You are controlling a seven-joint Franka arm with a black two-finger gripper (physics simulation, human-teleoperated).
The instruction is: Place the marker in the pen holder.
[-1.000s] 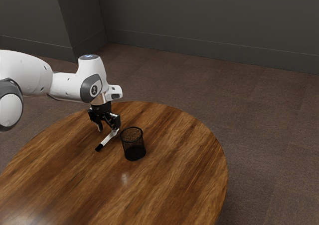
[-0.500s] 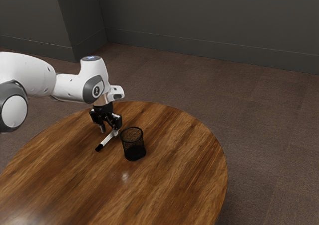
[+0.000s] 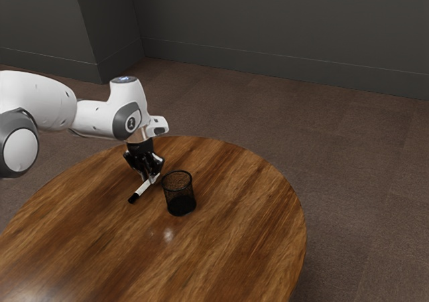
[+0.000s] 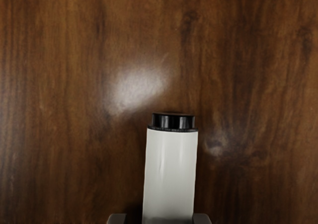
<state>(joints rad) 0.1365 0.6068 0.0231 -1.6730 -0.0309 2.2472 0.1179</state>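
1. While the white marker [image 3: 143, 189] lies on the round wooden table [image 3: 234, 228], left of centre in the exterior frame, the two-finger gripper [image 3: 150, 177] hangs low over its white end.
2. Pincer state: parted narrowly, fingertips [image 4: 117, 218] astride the marker's white barrel at the wrist frame's lower edge; a gap shows along one side, so no pinch.
3. Marker's black end points to the exterior frame's lower left.
4. Black wire-mesh pen holder [image 3: 179, 193] stands upright just beside the marker, to its right in the exterior frame.
5. White Franka arm [image 3: 96, 118] enters at the exterior frame's left edge; brown carpet [image 3: 362, 168] at right.
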